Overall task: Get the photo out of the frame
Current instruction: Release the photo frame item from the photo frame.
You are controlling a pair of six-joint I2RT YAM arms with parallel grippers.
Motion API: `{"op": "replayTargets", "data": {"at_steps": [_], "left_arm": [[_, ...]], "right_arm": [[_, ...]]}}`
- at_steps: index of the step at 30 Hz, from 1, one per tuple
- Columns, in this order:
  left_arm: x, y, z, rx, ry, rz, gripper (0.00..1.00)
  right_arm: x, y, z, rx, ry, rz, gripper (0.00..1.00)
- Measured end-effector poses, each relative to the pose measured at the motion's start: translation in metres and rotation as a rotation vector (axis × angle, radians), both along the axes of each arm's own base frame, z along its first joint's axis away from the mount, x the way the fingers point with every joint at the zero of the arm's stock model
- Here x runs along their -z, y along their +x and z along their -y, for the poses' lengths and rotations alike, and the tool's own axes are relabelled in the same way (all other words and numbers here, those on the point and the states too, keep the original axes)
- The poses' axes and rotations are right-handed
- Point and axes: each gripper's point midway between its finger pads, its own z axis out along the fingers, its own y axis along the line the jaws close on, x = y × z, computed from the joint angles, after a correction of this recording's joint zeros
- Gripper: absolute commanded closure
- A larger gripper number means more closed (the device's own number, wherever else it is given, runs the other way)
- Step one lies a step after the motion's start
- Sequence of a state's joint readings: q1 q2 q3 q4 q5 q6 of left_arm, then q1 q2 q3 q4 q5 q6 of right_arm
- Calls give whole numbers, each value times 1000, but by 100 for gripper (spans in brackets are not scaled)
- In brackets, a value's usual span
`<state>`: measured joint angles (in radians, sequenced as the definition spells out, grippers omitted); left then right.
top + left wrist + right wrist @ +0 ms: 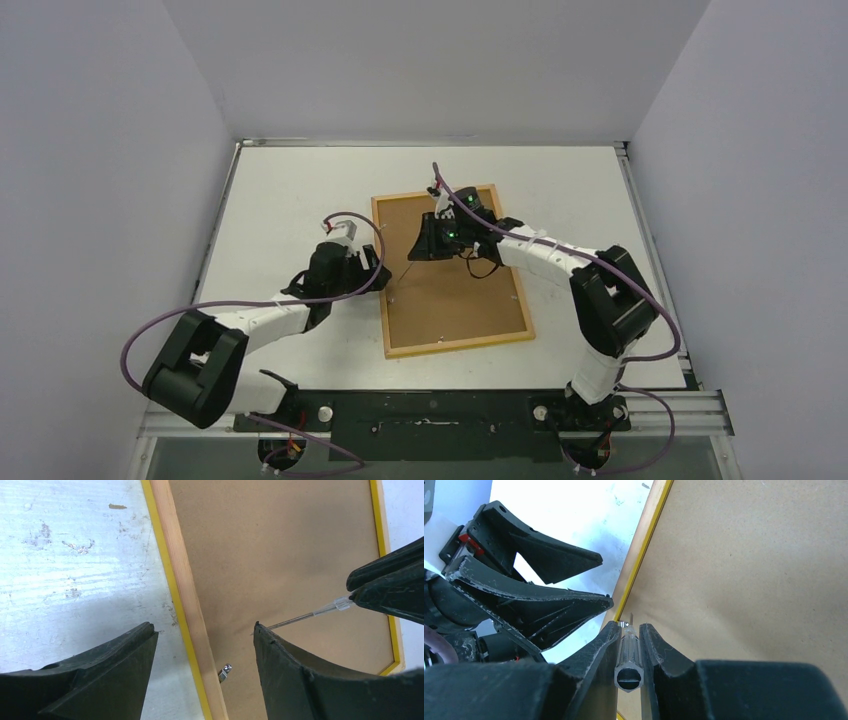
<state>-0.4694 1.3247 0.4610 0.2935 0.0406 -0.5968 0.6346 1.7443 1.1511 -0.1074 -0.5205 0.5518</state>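
The frame [455,275] lies face down, brown fibreboard backing up, with a light wood rim and a yellow edge. The photo is hidden under the backing. My right gripper [629,627] is shut on a clear-handled screwdriver [629,655]. Its thin shaft [300,618] slants down to the backing near the frame's left rim. My left gripper [203,627] is open and straddles that left rim [185,605], one finger over the table and one over the backing. A small metal tab [225,671] sticks out from the rim between its fingers.
The white table [290,200] is walled on the left, back and right. The two grippers are close together over the frame's left edge; the open left gripper [574,580] shows in the right wrist view. A black rail [430,415] runs along the near edge.
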Motion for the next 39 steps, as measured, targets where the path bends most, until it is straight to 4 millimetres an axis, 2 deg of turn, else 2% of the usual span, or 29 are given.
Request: {"op": "replayTargets", "data": {"at_steps": [9, 21, 30, 39], "left_arm": [[14, 0, -1, -6, 25, -49, 40], [25, 4, 0, -6, 42, -90, 47], [31, 5, 6, 16, 44, -125, 51], [32, 4, 9, 52, 54, -139, 51]], "right_arm": [[10, 3, -16, -48, 14, -41, 95], [28, -7, -24, -108, 14, -107, 95], [28, -6, -28, -126, 15, -114, 95], [24, -4, -31, -137, 18, -110, 95]]}}
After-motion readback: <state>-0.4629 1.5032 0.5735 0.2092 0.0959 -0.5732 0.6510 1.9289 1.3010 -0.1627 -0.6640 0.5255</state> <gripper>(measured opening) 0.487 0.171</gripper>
